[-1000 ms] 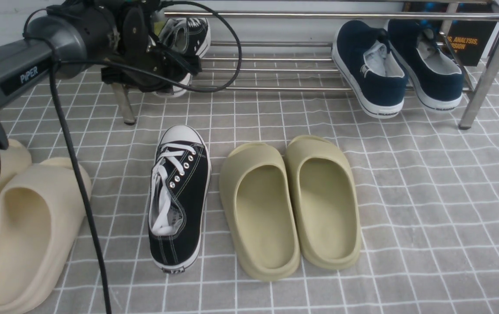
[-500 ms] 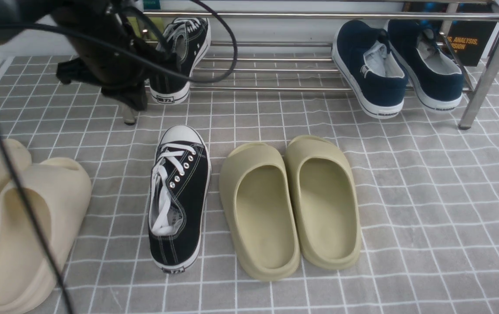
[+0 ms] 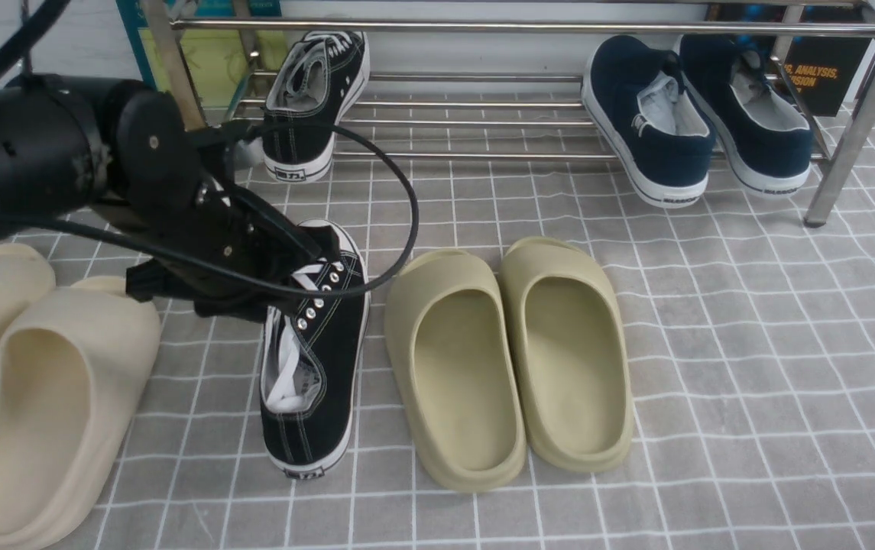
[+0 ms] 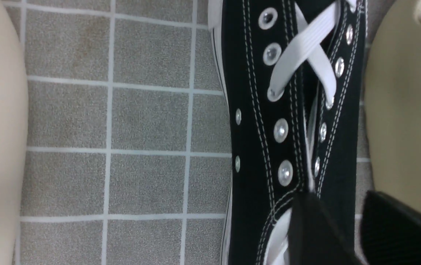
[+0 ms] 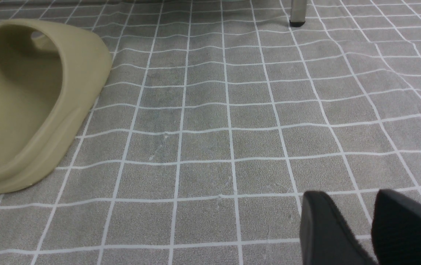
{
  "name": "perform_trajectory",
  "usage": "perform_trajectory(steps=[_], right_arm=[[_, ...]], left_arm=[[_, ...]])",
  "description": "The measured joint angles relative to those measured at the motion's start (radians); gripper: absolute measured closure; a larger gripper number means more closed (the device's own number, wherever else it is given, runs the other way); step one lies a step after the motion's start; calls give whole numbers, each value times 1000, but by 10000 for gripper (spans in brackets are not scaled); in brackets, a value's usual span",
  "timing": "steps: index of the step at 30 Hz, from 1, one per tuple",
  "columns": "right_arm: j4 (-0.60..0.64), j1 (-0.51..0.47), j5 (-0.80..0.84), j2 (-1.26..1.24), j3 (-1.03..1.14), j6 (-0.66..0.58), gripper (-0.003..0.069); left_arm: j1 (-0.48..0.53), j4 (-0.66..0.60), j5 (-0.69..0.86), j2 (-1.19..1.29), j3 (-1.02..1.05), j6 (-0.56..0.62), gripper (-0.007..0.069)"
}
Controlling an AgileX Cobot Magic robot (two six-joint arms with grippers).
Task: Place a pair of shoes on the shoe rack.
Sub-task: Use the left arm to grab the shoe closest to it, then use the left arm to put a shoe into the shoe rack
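1. One black sneaker (image 3: 313,107) of the pair is already on the shoe rack (image 3: 483,155). It sits at the rack's left end, tilted toe-up with its heel toward the robot.
2. The other sneaker (image 3: 313,359) lies flat on the grey gridded desk (image 3: 750,344), toe toward the rack. It is between the beige slides (image 3: 47,397) and the olive slides (image 3: 452,367).
3. The step in hand looks like the reach for this second sneaker. The left end effector (image 4: 357,224) hangs over its laced front.
4. In the left wrist view the left end effector's jaws stand parted with nothing gripped. One finger (image 4: 317,228) is above the shoe's opening and the other is out past its side wall.
5. The right end effector (image 5: 355,228) is released too. It hangs low over bare desk beside an olive slide and takes no part.
6. The next move probably calls for lowering the left end effector so the side wall sits between the fingers, then clenching. It would then lift the sneaker clear of the olive slide just beside it.
7. The free bars between the racked sneaker and the navy slip-ons (image 3: 651,130) look like the natural landing place.
8. Compared with half a second ago, the left arm has left the rack's left end and swung down and forward. It now hides the toe cap of the desk sneaker, which showed plainly then.
9. Neither sneaker has shifted in that time, and the slides and slip-ons lie as they did.
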Motion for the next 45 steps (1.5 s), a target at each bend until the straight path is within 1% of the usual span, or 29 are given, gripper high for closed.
perform_trajectory(steps=[1, 2, 3, 4, 6, 8, 9, 11, 16, 17, 19, 20, 23, 26, 28, 30, 32, 33, 34, 35, 39, 41, 42, 43, 44, 45], right_arm=[[0, 0, 0, 0, 0, 0, 419], [0, 0, 0, 0, 0, 0, 419], [0, 0, 0, 0, 0, 0, 419], [0, 0, 0, 0, 0, 0, 419], [0, 0, 0, 0, 0, 0, 419], [0, 0, 0, 0, 0, 0, 419], [0, 0, 0, 0, 0, 0, 419], [0, 0, 0, 0, 0, 0, 419], [0, 0, 0, 0, 0, 0, 419], [0, 0, 0, 0, 0, 0, 419], [0, 0, 0, 0, 0, 0, 419], [0, 0, 0, 0, 0, 0, 419], [0, 0, 0, 0, 0, 0, 419], [0, 0, 0, 0, 0, 0, 419], [0, 0, 0, 0, 0, 0, 419], [0, 0, 0, 0, 0, 0, 419], [0, 0, 0, 0, 0, 0, 419], [0, 0, 0, 0, 0, 0, 419], [0, 0, 0, 0, 0, 0, 419], [0, 0, 0, 0, 0, 0, 419], [0, 0, 0, 0, 0, 0, 419], [0, 0, 0, 0, 0, 0, 419], [0, 0, 0, 0, 0, 0, 419], [0, 0, 0, 0, 0, 0, 419], [0, 0, 0, 0, 0, 0, 419], [0, 0, 0, 0, 0, 0, 419]], left_arm=[[0, 4, 0, 7, 0, 0, 270], [0, 5, 0, 9, 0, 0, 270], [0, 12, -3, 25, 0, 0, 211], [0, 18, -5, 45, 0, -1, 171], [0, 19, -6, 85, 0, -3, 151], [0, 19, -6, 104, 0, -4, 155], [0, 17, -7, 130, 0, -4, 176], [0, 10, -19, 151, 0, -4, 261], [0, 3, -30, 154, 0, -17, 577], [0, 4, -28, 154, 0, -16, 592], [0, 3, -21, 149, -4, -11, 583], [-1, -3, 9, 137, -13, 0, 572], [-1, -6, 101, 107, -63, 31, 570], [-1, -19, 240, 83, -205, 103, 570], [-1, -22, 266, 83, -249, 120, 570], [-1, -29, 320, 104, -360, 144, 570], [-1, -29, 344, 157, -490, 154, 570], [-1, -29, 345, 163, -501, 155, 570], [-1, -29, 356, 211, -579, 156, 570], [-1, -29, 358, 219, -590, 156, 570], [-1, -29, 429, 421, -877, 158, 570], [-1, -29, 447, 475, -940, 157, 570], [-1, -29, 463, 536, -1036, 155, 570], [-1, -29, 468, 560, -1059, 155, 570], [-1, -27, 473, 618, -1154, 154, 570], [-1, -25, 473, 650, -1191, 154, 570]])
